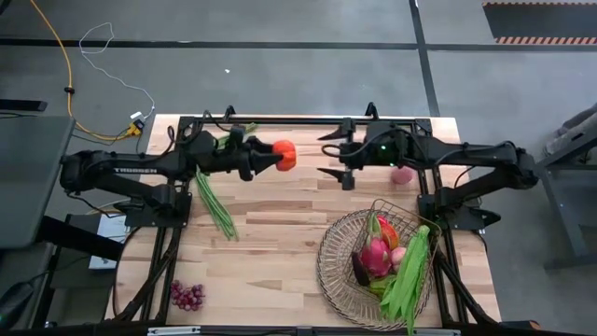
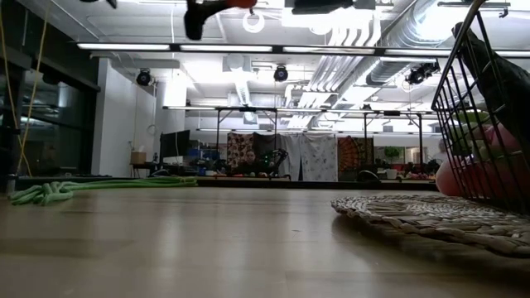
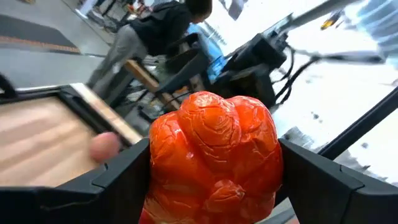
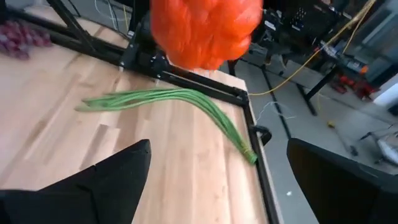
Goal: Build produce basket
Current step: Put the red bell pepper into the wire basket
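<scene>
Grey floor [image 1: 280, 65], yellow cable [image 1: 51, 56], ceiling strip lights [image 2: 248, 47]

Green bean bunch [image 2: 91, 189] far left on table [image 2: 207, 240]; basket [image 2: 489, 124] at right.

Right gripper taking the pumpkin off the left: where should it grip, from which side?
Grip the pumpkin on its exposed end facing the open right gripper, coming straight along the table's width. The left gripper's fingers already clamp its two flanks, so only that lobed front bulge is free.
</scene>
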Tool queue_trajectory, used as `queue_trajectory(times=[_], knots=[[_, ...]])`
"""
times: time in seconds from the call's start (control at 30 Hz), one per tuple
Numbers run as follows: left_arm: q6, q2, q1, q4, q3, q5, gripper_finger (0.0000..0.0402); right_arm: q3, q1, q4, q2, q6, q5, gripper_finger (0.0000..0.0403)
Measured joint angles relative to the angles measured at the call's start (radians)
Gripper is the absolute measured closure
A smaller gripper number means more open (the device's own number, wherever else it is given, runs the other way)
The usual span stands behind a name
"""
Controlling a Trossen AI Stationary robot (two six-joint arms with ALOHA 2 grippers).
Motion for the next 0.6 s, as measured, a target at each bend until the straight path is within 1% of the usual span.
queue_trajectory(times=[0.1, 0.23, 0.3, 0.53, 0.6], knots=[[-0.044, 0.052, 0.000, -0.007, 0.061, 0.010, 0.0103, 0.033, 0.000, 0.051, 0.045, -0.033, 0.002, 0.0036], [-0.061, 0.117, 0.001, -0.006, 0.135, 0.061, 0.0103, 0.075, 0.002, 0.120, 0.091, -0.040, 0.002, 0.0036], [-0.066, 0.143, 0.004, -0.005, 0.157, 0.070, 0.0103, 0.095, 0.006, 0.126, 0.108, -0.043, 0.003, 0.0036], [-0.083, 0.169, 0.007, 0.002, 0.177, 0.093, 0.0103, 0.142, 0.048, 0.115, 0.142, -0.065, 0.007, 0.0036], [-0.091, 0.169, 0.009, 0.003, 0.177, 0.094, 0.0103, 0.142, 0.055, 0.123, 0.142, -0.078, 0.028, 0.0036]])
